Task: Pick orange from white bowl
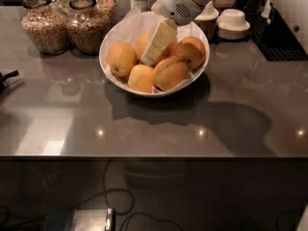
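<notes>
The white bowl (109,36), lined with crinkled paper, stands on the grey counter at the back centre and holds several oranges. The largest ones lie at the left (121,58), the front right (169,73) and the right (193,51). My gripper (150,57) reaches down from the upper right towards the middle of the bowl. Its cream tip sits above the fruit, over the back-centre orange (141,42), which it partly hides. No fruit is lifted.
Two glass jars of grain (45,27) (86,25) stand left of the bowl. Stacked white cups and saucers (233,23) sit to its right, with a black mat (284,40) beyond. A dark object (6,79) lies at the left edge. The counter's front edge (154,155) runs across the middle.
</notes>
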Controlling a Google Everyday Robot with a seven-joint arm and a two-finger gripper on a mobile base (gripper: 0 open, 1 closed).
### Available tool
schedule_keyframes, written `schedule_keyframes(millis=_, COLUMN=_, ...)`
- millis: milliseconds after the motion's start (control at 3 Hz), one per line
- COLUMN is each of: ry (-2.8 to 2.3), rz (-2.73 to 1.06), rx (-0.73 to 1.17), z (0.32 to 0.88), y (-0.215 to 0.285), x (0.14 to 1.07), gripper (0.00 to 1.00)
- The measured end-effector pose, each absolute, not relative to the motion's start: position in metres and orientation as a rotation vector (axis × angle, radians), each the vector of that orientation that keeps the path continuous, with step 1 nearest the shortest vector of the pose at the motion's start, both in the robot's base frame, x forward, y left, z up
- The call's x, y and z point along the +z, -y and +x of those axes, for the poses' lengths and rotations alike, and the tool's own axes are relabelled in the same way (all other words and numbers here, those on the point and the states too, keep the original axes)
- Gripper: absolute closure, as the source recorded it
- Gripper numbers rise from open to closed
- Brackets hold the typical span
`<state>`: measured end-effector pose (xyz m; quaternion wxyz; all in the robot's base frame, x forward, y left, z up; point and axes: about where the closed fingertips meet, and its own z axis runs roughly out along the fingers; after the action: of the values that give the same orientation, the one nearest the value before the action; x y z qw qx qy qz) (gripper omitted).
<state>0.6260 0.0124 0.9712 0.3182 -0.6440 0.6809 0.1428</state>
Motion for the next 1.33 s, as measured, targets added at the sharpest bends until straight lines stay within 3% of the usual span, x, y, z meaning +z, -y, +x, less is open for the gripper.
schedule_keyframes(millis=667, ry=-1.744, rz=-1.610, rx=0.580, z=0.647, y=-0.039, x=0.935, gripper=0.00)
schedule_keyframes(millis=1333, ry=-1.753, rz=-1.543, rx=0.638, z=0.649, y=-0.045, x=0.921, gripper=0.00)
